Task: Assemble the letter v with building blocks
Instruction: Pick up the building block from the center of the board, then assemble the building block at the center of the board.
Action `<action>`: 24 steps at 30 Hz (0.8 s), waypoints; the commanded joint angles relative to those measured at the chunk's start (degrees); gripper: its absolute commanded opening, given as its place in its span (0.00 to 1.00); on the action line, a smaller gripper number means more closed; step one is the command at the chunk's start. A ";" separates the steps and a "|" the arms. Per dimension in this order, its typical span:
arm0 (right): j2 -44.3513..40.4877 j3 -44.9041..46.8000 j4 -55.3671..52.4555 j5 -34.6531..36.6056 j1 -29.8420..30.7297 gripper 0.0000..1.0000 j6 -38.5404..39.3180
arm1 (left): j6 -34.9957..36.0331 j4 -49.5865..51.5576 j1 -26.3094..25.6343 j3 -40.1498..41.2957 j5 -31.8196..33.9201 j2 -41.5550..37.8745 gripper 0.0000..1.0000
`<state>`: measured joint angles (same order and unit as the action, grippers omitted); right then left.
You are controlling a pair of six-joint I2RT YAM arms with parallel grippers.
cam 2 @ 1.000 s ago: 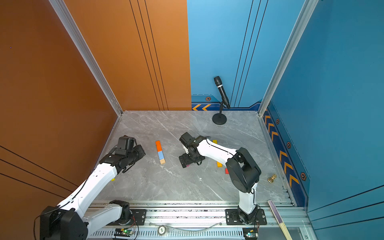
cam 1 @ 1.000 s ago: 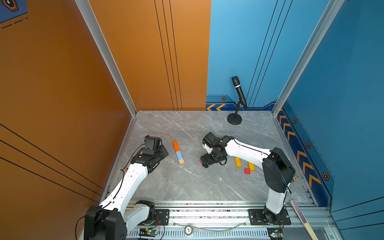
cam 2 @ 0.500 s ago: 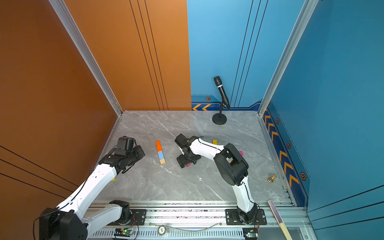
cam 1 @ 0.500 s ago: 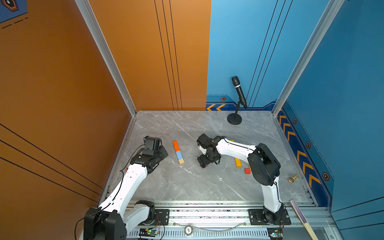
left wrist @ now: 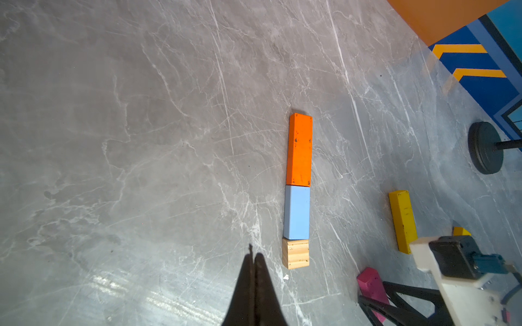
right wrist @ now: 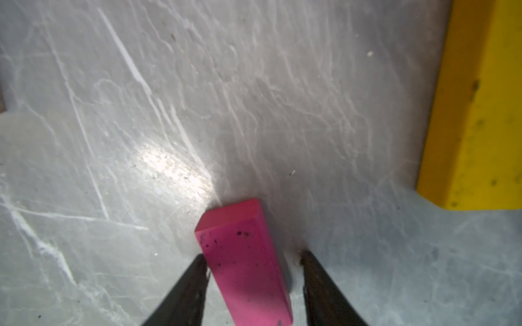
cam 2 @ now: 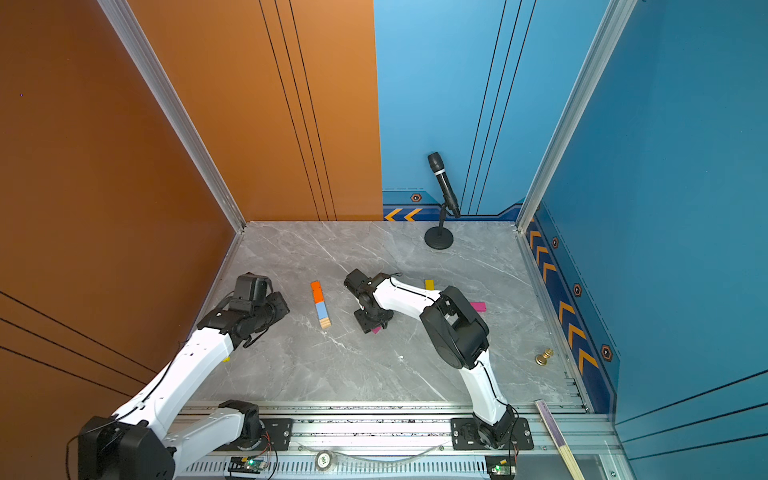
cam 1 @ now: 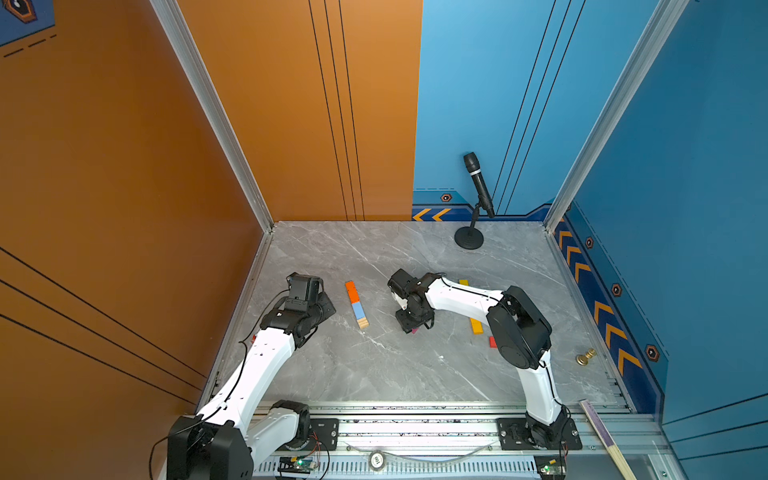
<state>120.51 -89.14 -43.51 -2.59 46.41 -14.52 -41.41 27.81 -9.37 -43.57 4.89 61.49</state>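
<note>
Nearest on the right, a red block [cam 1: 493, 342] and an amber block [cam 1: 476, 325] lie unused. Farther in, the right gripper [right wrist: 254, 254] straddles a pink block [right wrist: 248, 282], jaws apart, not yet clamped. Left of it one stroke is laid: wooden cube [left wrist: 295, 253], blue block [left wrist: 296, 212] and orange block [left wrist: 299, 149], touching end to end. The left gripper [left wrist: 254, 254] hovers empty, jaws together. By my judgement the whole second stroke remains.

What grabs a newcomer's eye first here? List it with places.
A straight row of an orange block, a light blue block and a plain wood cube lies end to end near the middle of the grey tabletop. Just beside it, the right tool straddles a pink block, jaws not yet tight. A black microphone stands at the back wall.
</note>
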 commanded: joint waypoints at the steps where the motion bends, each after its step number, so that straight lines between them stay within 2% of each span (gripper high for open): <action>1: 1.35 -1.72 -1.46 0.11 0.54 0.40 -2.22 | 1.15 1.37 0.32 0.94 1.78 -0.64 0.00; 6: 2.90 -5.11 -2.16 -0.68 0.27 0.26 -7.22 | 1.42 1.39 0.40 1.12 1.68 -0.41 0.00; 11: 3.99 -8.66 -1.25 -1.34 -0.61 0.12 -16.72 | 1.50 1.37 0.45 1.38 1.56 -0.54 0.00; 16: 4.80 -9.22 4.82 -3.18 -1.48 0.11 -28.50 | 1.51 1.26 0.41 1.87 1.44 -1.27 0.00; 24: 9.31 -13.38 5.99 -2.99 -0.82 0.13 -38.88 | 1.42 0.38 0.49 3.38 0.93 -3.39 0.00</action>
<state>128.27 -100.62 -38.28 -5.32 45.10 -47.13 -41.39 27.97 -9.37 -41.21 5.06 59.22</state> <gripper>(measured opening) 0.286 0.047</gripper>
